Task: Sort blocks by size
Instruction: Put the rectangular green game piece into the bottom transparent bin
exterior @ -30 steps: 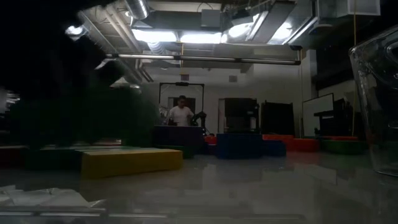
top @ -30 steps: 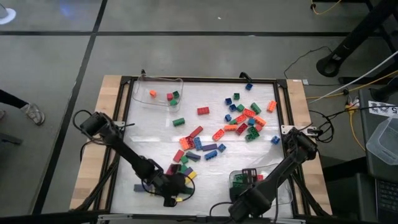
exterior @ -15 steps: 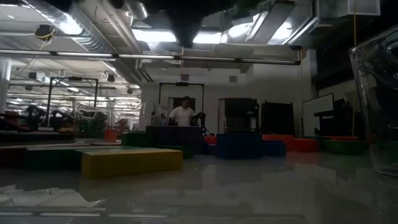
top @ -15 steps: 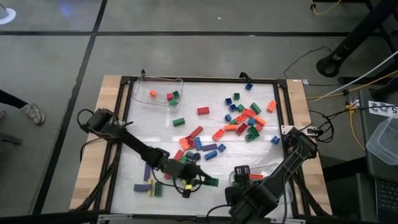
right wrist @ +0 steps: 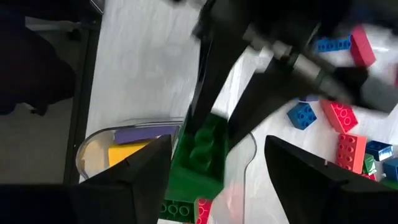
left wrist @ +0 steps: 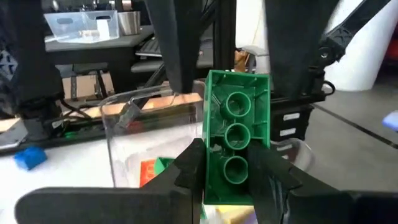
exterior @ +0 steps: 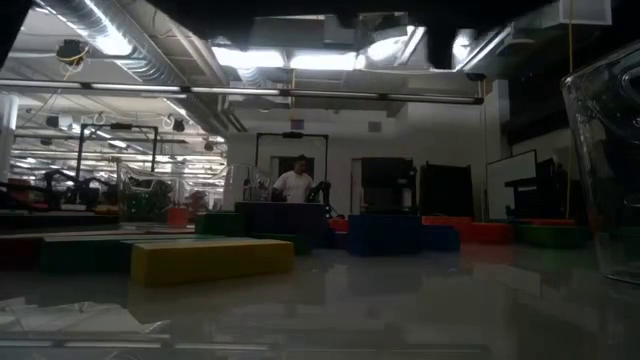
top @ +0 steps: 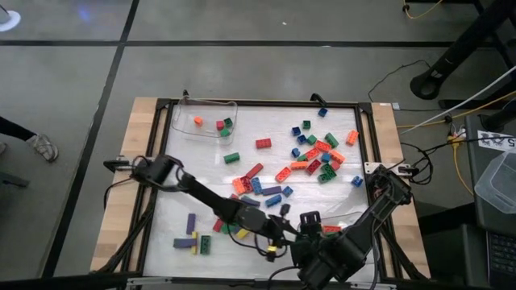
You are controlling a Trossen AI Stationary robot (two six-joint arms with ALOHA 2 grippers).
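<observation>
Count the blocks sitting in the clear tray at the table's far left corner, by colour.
Orange block: 1
Red block: 1
Green blocks: 2
Total: 4, all in the clear tray

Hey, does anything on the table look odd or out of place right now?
Nothing looks spilled or damaged. The loose blocks lie scattered on the table, as expected mid-sort. The left tool holds a long green block over the near tray, which already has blocks in it. The right tool waits by that tray.
</observation>
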